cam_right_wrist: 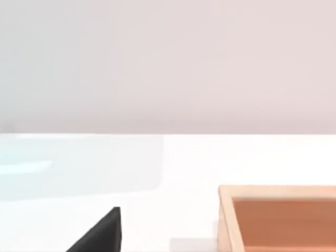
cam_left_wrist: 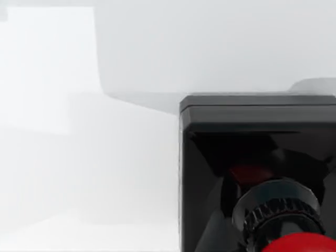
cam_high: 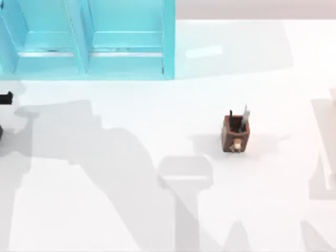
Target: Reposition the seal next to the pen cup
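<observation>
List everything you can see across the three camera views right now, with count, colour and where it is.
pen cup: one, brown wood with black and grey pens and a pale knob on its front, standing right of centre on the table in the top view.
seal: one, black block with a red knob, very close to the left wrist camera.
cabinet: one, turquoise, at the far left of the table in the top view.
wooden tray: one, pale wood with an orange-brown inside, on the table in the right wrist view.
table: one, white.
left arm: one black part at the top view's left edge.
</observation>
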Tool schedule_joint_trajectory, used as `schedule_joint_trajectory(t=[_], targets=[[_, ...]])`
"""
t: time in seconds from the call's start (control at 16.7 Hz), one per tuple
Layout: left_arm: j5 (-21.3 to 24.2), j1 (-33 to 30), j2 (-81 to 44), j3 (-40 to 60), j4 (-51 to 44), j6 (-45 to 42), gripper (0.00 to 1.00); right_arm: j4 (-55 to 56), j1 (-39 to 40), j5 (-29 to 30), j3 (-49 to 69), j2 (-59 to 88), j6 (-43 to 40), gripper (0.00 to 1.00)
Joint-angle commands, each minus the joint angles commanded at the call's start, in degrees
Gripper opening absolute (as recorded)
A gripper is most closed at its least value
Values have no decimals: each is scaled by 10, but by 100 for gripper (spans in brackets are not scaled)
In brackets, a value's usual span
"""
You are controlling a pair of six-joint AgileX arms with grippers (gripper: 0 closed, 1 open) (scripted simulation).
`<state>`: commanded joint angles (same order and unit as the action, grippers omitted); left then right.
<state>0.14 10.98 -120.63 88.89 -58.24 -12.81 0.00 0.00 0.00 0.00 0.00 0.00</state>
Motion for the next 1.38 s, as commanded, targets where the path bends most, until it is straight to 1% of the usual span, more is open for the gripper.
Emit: schedule_joint_trajectory(t=[0.12,0.24,0.54,0.72,0.84,1.14,1.26,1.38], targets=[[0,-19,1,21,-20,19,0,0,0,0,0,0,0,100],[0,-50,4,62,-62,49,0,0,0,0,0,0,0,100],[0,-139,15,192,-224,138,0,0,0,0,0,0,0,100],[0,-190,29,254,-288,190,0,0,0,0,0,0,0,100],[0,-204,33,269,-302,205,0,0,0,0,0,0,0,100],[0,-210,24,276,-303,212,0,0,0,0,0,0,0,100],[1,-240,-4,309,-311,243,0,0,0,0,0,0,0,100],[1,-289,-45,361,-322,293,0,0,0,0,0,0,0,100]])
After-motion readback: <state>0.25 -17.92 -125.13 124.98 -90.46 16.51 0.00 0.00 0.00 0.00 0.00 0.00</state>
